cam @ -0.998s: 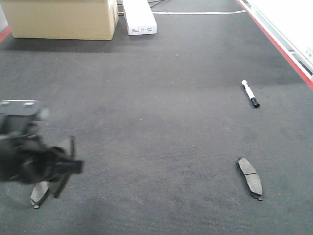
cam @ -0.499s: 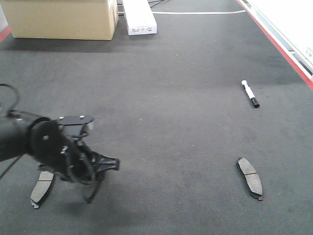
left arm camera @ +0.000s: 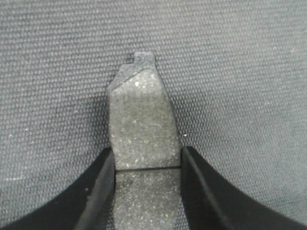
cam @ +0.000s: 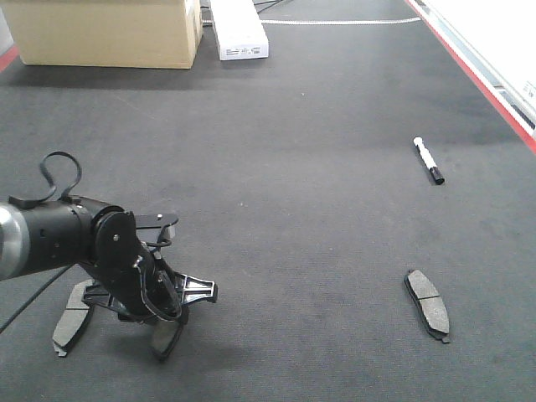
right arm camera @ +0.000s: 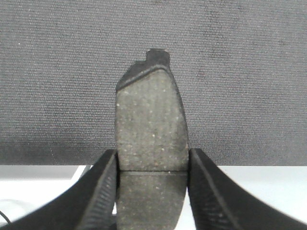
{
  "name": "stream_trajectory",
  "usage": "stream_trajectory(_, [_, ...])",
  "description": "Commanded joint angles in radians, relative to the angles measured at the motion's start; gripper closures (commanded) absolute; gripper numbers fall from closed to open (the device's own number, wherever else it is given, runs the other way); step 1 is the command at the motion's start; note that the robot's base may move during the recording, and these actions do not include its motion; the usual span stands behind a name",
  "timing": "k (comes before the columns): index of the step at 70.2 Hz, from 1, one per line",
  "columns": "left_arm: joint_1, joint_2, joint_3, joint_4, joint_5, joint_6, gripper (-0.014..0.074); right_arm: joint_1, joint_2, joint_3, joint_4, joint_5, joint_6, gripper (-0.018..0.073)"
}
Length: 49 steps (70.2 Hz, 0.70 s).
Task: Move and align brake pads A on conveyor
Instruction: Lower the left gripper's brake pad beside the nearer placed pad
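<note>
Charcoal felt belt [cam: 301, 218] filling the front view, red edge strip [cam: 477, 79] running along its right side. Sitting low at front-left: left gripper [cam: 167, 322], black, fingers pointing down at the belt. Clamping a pad [left arm camera: 141, 143] by its long edges in the left wrist view, both fingers [left arm camera: 98, 191] pressing against it, centre groove lying level with the fingertips, tabbed end sticking out past them over the belt. Showing in the front view as a grey sliver [cam: 164, 333] between the fingers, at or just above the belt; contact not resolvable.

Lying flat just left of that gripper, partly hidden by the arm: second pad [cam: 71, 322], long axis running roughly away from the camera. Lying flat well apart at front-right: third pad [cam: 428, 304], tilted slightly off that axis, groove facing up. Resting further back on the right: marker pen [cam: 428, 160], white barrel, black cap toward the camera.

Not appearing in the front view: right gripper [right arm camera: 151, 191]. Gripping a fourth pad [right arm camera: 151, 129] the same way in the right wrist view, fingers tight on both long edges, tabbed end forward, belt behind it and a pale surface [right arm camera: 249, 191] below.

Standing at the far end of the belt: cardboard box [cam: 105, 32] and white box [cam: 239, 29] side by side.
</note>
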Motion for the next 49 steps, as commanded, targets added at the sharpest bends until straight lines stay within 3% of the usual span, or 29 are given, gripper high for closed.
stream_trajectory(1, [-0.018,-0.02,-0.021,-0.022,-0.02,-0.01,0.0514,-0.007,0.001,-0.029,-0.024,0.027,-0.007,0.0541])
stream_trajectory(29, [-0.019,-0.024,-0.023,-0.02,-0.039,0.019,0.0143,-0.007,0.001,-0.029,-0.024,0.027,-0.007,0.0541])
stream_trajectory(49, [-0.019,-0.107,-0.023,0.034,-0.062,0.04,0.0115,-0.007,0.001,-0.029,-0.024,0.027,-0.007,0.0541])
